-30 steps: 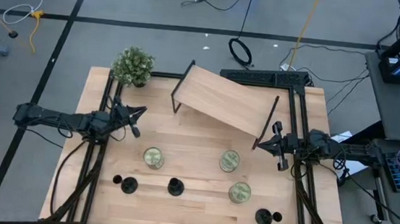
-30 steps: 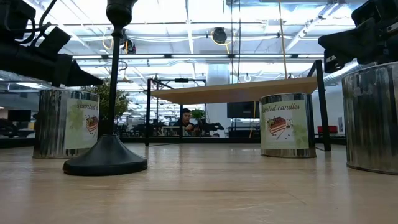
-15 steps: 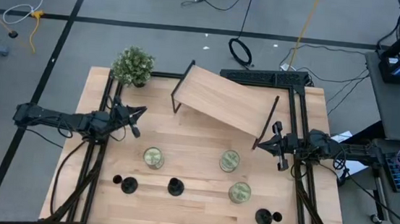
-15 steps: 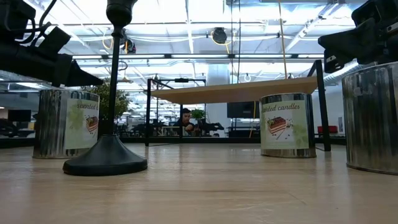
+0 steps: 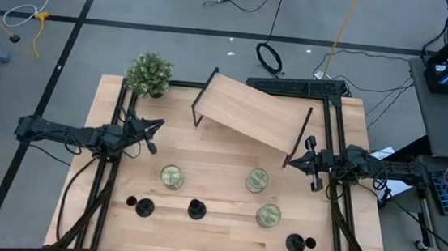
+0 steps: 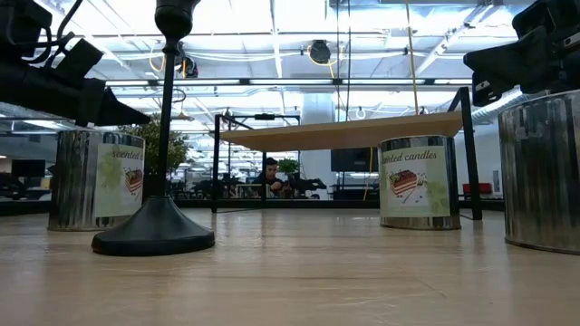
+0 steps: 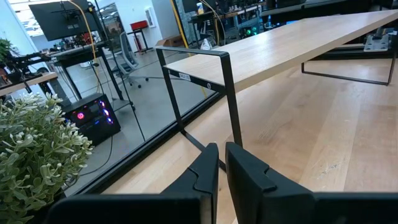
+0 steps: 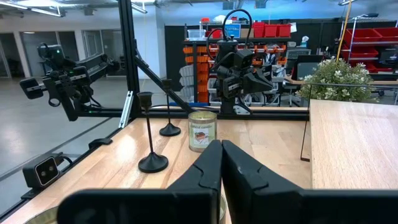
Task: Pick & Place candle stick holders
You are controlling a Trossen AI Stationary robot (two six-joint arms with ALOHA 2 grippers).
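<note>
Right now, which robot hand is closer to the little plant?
Left. The left hand sits just in front of the plant; the right hand is across the table.

We see two dark, slender jointed arms, black cables trailing along them. The left gripper [image 7: 221, 163] and right gripper [image 8: 221, 157] have matte black, wedge-shaped fingers.

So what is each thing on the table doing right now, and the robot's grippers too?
Left gripper: shut, empty, hovering at the table's left side.
Right gripper: shut, empty, hovering at the table's right side.
Three candle stick holders: standing upright, untouched, near the front edge.
Three scented candle jars: upright, mid-table.
Wooden shelf: standing on its black legs, nothing on top.
Potted plant: upright at the back left corner.
</note>
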